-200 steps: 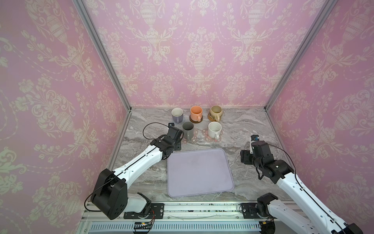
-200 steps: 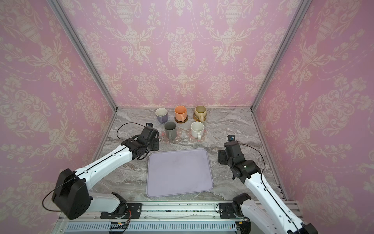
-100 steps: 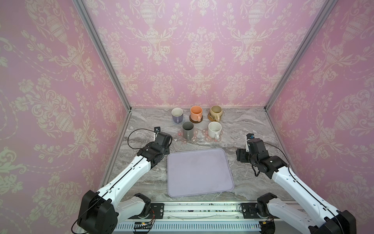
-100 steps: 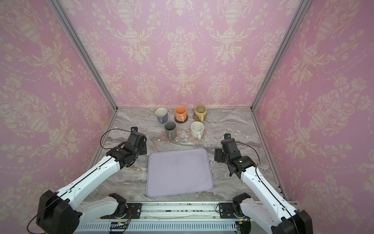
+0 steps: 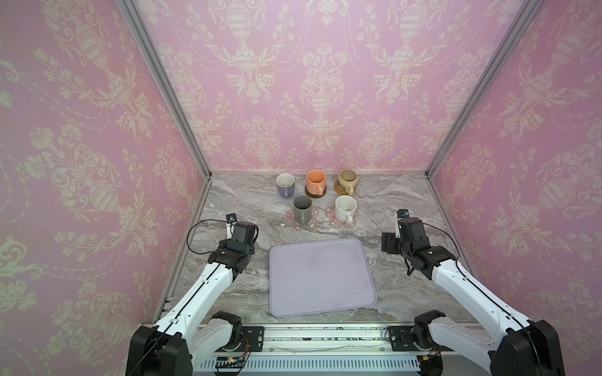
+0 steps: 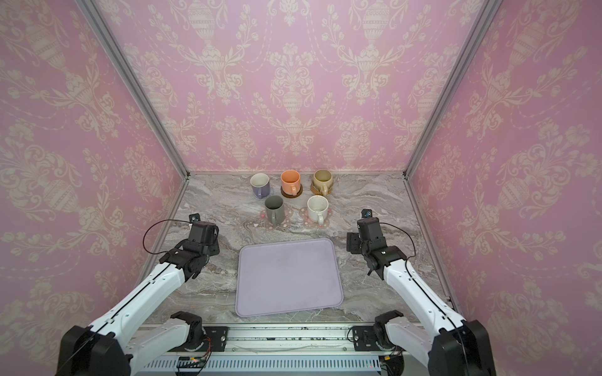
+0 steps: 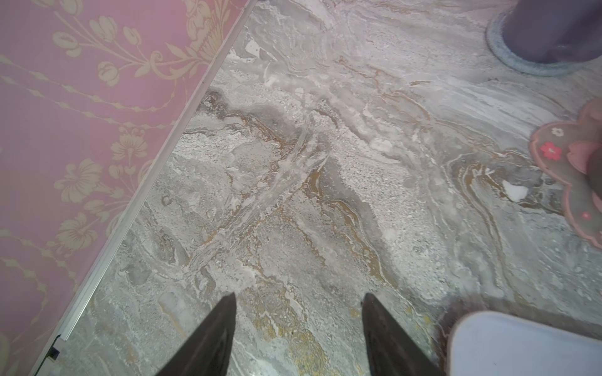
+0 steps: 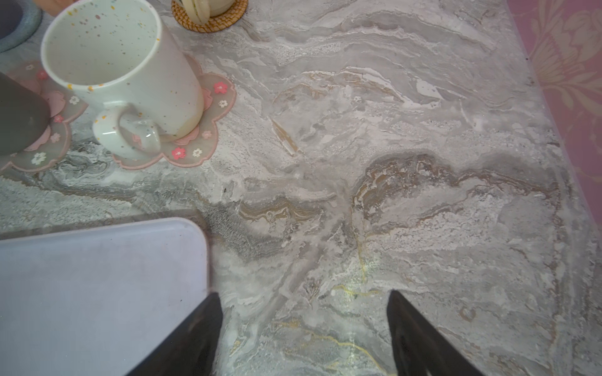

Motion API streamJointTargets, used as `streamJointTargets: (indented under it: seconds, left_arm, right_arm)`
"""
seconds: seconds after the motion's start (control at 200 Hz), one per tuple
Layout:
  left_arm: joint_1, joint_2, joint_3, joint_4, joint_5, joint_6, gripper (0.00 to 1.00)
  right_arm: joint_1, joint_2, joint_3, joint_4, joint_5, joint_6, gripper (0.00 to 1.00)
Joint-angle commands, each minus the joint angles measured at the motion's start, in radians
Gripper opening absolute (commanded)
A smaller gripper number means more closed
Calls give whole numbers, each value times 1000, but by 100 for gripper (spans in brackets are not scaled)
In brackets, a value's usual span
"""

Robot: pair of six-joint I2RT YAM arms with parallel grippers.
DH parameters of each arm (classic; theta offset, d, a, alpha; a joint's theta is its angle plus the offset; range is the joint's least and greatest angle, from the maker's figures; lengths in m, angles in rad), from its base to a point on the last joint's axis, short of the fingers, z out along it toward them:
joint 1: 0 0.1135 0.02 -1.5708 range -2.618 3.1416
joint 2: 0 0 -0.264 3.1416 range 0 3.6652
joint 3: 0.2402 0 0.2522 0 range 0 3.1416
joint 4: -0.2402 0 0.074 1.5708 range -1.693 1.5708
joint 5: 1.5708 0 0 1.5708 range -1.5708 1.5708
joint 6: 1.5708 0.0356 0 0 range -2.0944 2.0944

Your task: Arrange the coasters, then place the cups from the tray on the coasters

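All the cups stand on coasters at the back of the table. The lavender cup (image 5: 285, 186) is on the light blue coaster (image 7: 534, 66). The orange cup (image 5: 316, 182) is on the brown disc (image 5: 313, 195), and the beige cup (image 5: 348, 180) is on the rattan coaster (image 8: 211, 24). The dark grey cup (image 5: 302, 210) and the white speckled cup (image 8: 117, 65) each stand on a pink flower coaster (image 8: 195, 143). The lavender tray (image 5: 321, 276) has nothing on it. My left gripper (image 7: 298, 296) is open beside the tray's far left corner. My right gripper (image 8: 304, 293) is open beside its far right corner.
Pink patterned walls close in the marble table (image 5: 391, 201) on three sides. An aluminium wall rail (image 7: 156, 182) runs close to the left gripper. Bare marble lies under both grippers. A rail with the arm bases (image 5: 325, 338) runs along the front.
The left arm has drawn back from the dark grey cup toward the left wall, and its jaws have spread wider. The right arm shifted only slightly beside the tray.
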Motion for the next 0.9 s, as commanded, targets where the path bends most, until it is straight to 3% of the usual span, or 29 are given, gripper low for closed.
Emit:
streamJointTargets:
  seconds: [0.0,0.115,0.205,0.425,0.565,0.896]
  left_arm:
    - [35,25,-14,84,-15,5,67]
    - [68,81,-6,108,-12,6,82]
    - [92,128,3,136,-27,5,99]
    - [129,225,20,220,-45,25,99]
    - [143,286,48,256,-46,57,99]
    - [196,396,-26,535,-60,173,99]
  right_arm:
    - [-29,19,-19,88,-21,-22,81]
    - [-61,24,-52,149,-38,-19,81]
    - [-97,22,-93,227,-46,-20,82]
    - [-164,-3,-171,384,2,-21,87]
    - [-183,-4,-234,533,40,-41,100]
    - [-197,141,-266,740,17,-63,100]
